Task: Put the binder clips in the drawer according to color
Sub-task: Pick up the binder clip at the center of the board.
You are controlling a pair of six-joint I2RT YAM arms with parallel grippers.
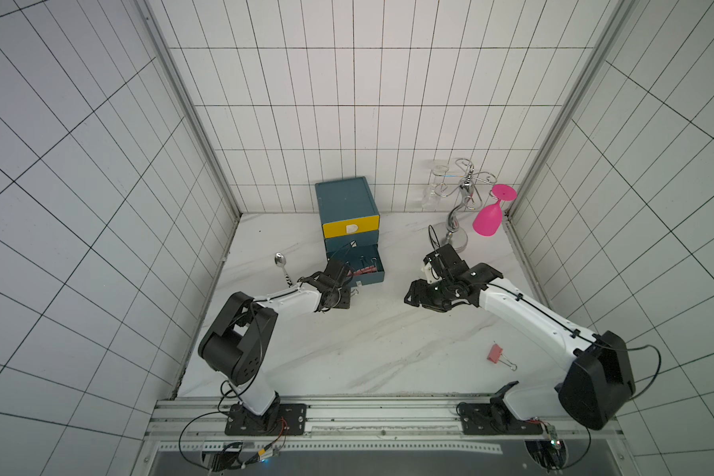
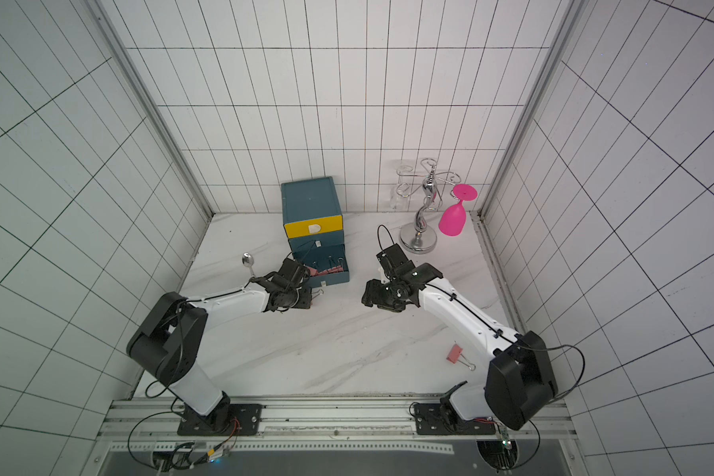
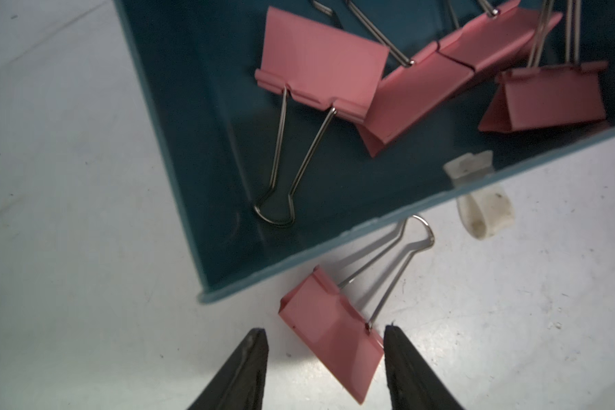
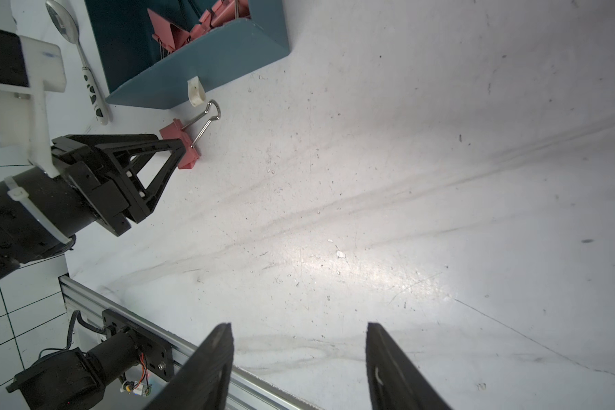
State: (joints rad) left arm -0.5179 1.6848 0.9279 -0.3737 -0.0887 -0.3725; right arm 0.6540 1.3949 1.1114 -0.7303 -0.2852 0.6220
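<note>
Both gape: right gripper point(image 4: 299, 324) empty, left gripper point(image 3: 325, 330) straddling a pink clip point(image 3: 320, 319) the top views barely show.

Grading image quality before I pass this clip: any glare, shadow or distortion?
Right wrist view: bright glare patch on the table. Left wrist view: dim, drawer interior in shadow. Both top views: evenly lit, wall tiles splay outward, wide-angle lens.
</note>
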